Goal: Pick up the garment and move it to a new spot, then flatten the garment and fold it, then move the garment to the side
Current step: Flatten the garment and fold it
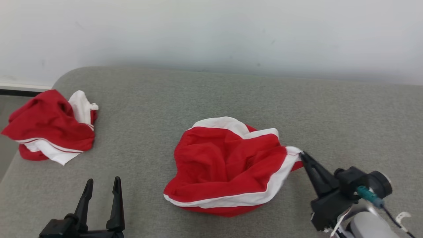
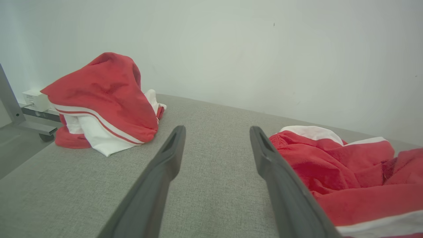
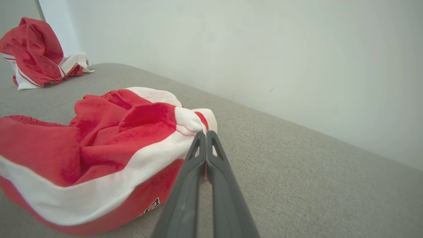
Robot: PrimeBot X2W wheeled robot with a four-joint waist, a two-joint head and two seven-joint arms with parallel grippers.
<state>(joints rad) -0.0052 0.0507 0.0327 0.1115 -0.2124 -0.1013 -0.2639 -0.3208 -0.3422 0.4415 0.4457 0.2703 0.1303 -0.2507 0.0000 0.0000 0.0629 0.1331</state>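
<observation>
- Our right pincer (image 1: 302,154) is pressed together on the white corner of the garment (image 1: 228,162), nipping the hem at the garment's right edge.
- The garment is red with white bands. It lies crumpled on the grey padded table (image 1: 198,96), with its bulk spreading left from the pinched corner. In the right wrist view, a bit of lettering shows low on the red cloth beside the fingers.
- Our left pincer (image 1: 103,180) stands left of the garment with its fingers spread wide and nothing between them. As far as we can tell, it is apart from the cloth.
- A second red and white heap (image 1: 49,125) sits well apart, farther left of the garment, at the table's rounded corner.
- Behind the garment rises a pale wall (image 1: 211,33).
- Past the second heap, far left of the garment, we see a grey metal frame (image 2: 13,109) and a small white box (image 2: 33,99).
</observation>
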